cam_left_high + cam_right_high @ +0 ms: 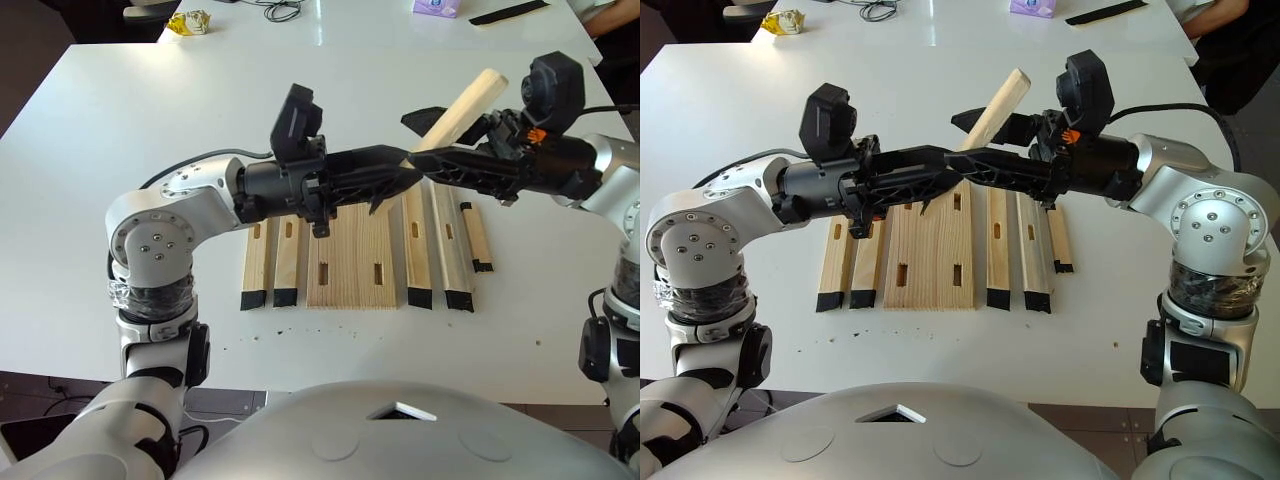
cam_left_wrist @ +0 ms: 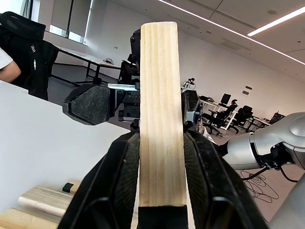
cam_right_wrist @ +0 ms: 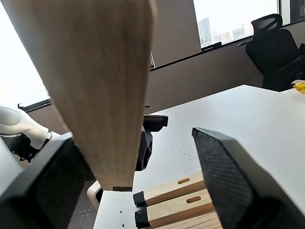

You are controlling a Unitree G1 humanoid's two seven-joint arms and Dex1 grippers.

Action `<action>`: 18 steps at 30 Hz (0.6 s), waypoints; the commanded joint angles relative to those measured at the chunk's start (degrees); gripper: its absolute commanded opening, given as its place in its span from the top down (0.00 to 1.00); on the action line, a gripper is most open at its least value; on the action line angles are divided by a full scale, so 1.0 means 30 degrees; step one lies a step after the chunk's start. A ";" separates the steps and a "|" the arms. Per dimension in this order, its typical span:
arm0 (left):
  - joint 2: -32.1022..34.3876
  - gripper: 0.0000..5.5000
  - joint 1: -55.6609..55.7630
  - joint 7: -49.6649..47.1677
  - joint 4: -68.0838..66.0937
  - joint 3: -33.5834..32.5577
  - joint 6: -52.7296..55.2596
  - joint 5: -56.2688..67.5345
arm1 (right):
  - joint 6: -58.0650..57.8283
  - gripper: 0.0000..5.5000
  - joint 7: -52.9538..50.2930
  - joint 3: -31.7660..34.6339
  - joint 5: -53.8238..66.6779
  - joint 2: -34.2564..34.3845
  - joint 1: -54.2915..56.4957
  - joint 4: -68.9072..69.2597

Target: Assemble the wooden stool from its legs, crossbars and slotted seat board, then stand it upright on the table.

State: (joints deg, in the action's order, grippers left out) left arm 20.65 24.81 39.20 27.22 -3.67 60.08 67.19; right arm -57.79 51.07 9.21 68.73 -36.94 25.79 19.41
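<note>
A pale wooden crossbar (image 1: pixel 462 108) is held tilted in the air above the parts on the white table (image 1: pixel 120 150). My left gripper (image 1: pixel 408 172) is shut on its lower end; in the left wrist view the crossbar (image 2: pixel 161 105) sits tight between both fingers (image 2: pixel 125 167). My right gripper (image 1: pixel 428 140) is open, with the crossbar (image 3: pixel 95 86) between its spread fingers and a gap to one finger (image 3: pixel 224 171). Below lie the slotted seat board (image 1: pixel 350 260), two black-tipped legs (image 1: pixel 272 262) on its left, two more (image 1: pixel 432 250) on its right, and a short crossbar (image 1: pixel 477 238).
A yellow packet (image 1: pixel 190 22), a purple box (image 1: pixel 437 8) and a black strip (image 1: pixel 508 12) lie on the table behind. Small dark specks (image 1: pixel 290 330) dot the table in front of the parts. Open white surface stretches left of the parts.
</note>
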 commanded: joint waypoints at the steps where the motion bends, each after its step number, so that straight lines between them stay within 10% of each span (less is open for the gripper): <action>1: 0.0322 0.76 -0.0235 -0.0074 0.0069 0.0439 -0.0444 -0.0305 | -0.0504 0.46 0.0466 -0.0121 0.0444 -0.0665 0.0259 0.0425; 11: 0.0510 0.76 -0.0562 -0.0350 0.0086 0.0944 -0.1109 -0.0632 | -0.0785 0.75 0.0941 -0.0292 0.0507 -0.1309 0.0330 0.0497; 18: 0.0899 0.76 -0.0446 -0.0321 -0.0312 0.0960 -0.1256 -0.0695 | -0.0696 0.75 0.1671 -0.0539 -0.0077 -0.2075 0.0222 0.0535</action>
State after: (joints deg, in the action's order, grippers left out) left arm 22.22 23.38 39.01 27.24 -0.22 56.79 65.92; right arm -59.54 54.74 8.11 69.29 -41.29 25.79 20.13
